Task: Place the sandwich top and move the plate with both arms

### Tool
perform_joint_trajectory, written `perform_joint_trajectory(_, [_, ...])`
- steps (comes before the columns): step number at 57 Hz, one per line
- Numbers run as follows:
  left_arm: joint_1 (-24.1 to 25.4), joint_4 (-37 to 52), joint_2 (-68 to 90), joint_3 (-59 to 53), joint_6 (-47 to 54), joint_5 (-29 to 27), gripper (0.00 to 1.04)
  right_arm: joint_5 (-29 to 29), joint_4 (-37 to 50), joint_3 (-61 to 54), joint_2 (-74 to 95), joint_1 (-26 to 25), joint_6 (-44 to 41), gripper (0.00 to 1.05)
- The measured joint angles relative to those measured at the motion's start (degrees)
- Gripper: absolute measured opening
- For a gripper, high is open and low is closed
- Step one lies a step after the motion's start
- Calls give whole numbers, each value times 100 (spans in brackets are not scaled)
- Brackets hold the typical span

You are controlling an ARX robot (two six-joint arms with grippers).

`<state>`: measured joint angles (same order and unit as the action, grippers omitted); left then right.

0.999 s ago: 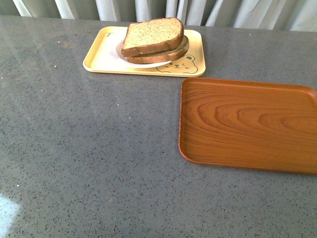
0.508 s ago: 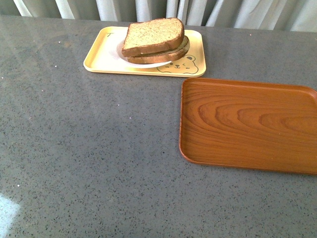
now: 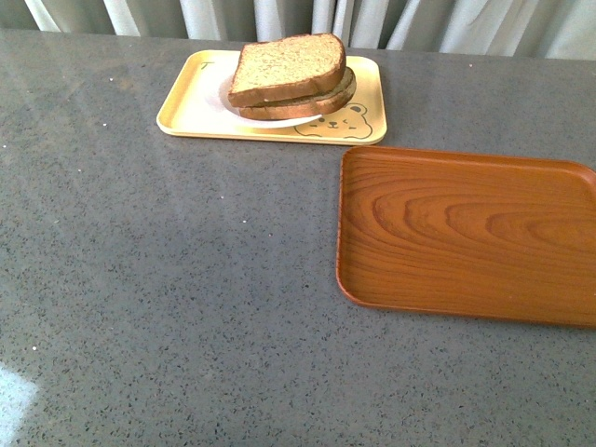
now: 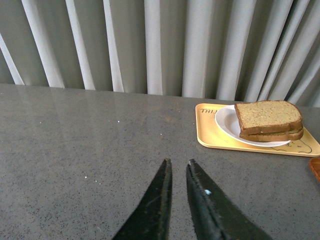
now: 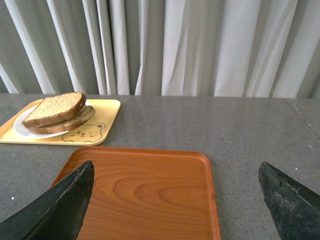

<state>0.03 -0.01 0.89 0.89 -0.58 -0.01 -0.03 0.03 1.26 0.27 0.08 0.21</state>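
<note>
Hovering over bare grey countertop: left gripper, fingertips nearly together, narrow slit between, nothing held. Right gripper spread wide, one finger at each side of the wrist view, empty, hanging above the near edge of the brown wooden tray (bare wood grain, nothing on it).

Further out: sandwich top already resting on the lower slice, edges roughly aligned, slightly skewed. Stack sitting on the white plate, plate inside the yellow bear-print tray, toward its right half, partly covering the bear drawing. Yellow tray at the far side of the table near the curtain; wooden tray just beside it, nearer and to the right, touching. Both grippers well apart from plate and sandwich. Neither arm visible in the front view.
</note>
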Motion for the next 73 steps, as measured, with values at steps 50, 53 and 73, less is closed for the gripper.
perform_joint_trajectory(50, [0, 0, 0, 0, 13, 0, 96, 2, 0, 0, 0, 0, 0, 96])
perform_joint_trajectory(53, [0, 0, 0, 0, 13, 0, 96, 2, -2, 0, 0, 0, 0, 96])
perform_joint_trajectory(73, [0, 0, 0, 0, 13, 0, 96, 0, 0, 0, 0, 0, 0, 96])
